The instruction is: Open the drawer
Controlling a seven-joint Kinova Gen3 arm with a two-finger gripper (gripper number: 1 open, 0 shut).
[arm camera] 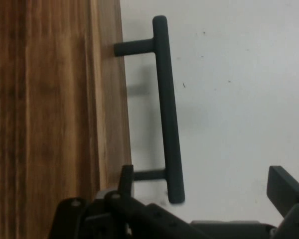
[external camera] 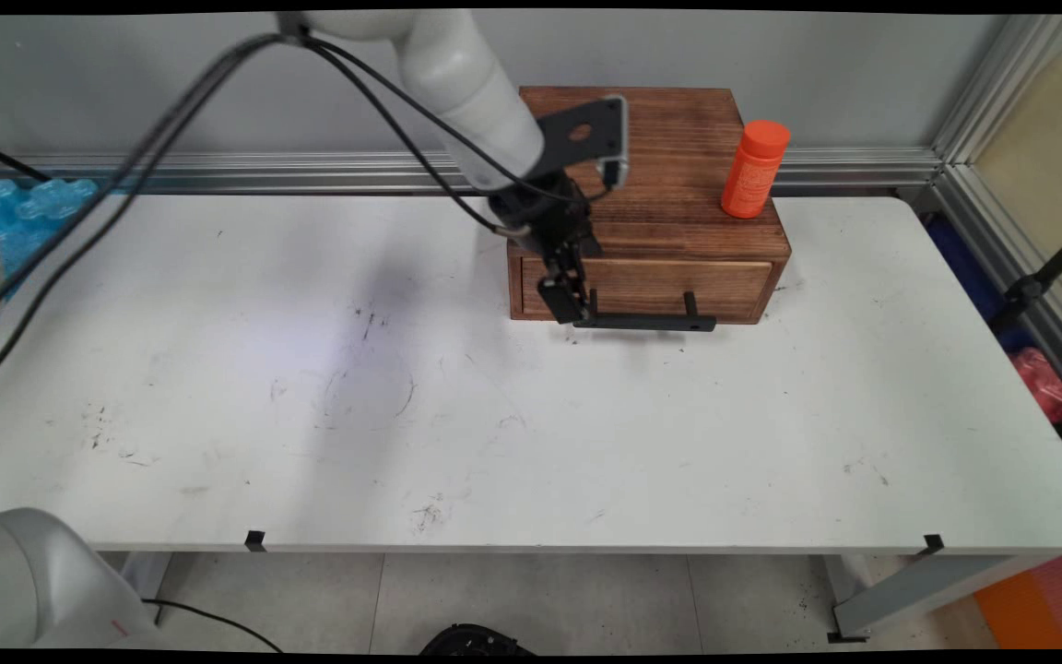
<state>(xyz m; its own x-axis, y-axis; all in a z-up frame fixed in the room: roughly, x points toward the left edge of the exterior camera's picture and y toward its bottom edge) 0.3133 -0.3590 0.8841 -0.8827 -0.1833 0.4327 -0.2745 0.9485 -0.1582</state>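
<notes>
At the wooden drawer box [external camera: 651, 212], gripper [external camera: 572, 309] is seen spread around the black handle's [arm camera: 169, 114] left end; orange bottle [external camera: 754, 170] at 2 o'clock.

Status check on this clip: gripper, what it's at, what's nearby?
Gripper open, astride left end of drawer handle. Drawer shut. Orange bottle upright on box top, clear of arm.

White table [external camera: 310, 415], wooden drawer box [external camera: 669, 184]
</notes>
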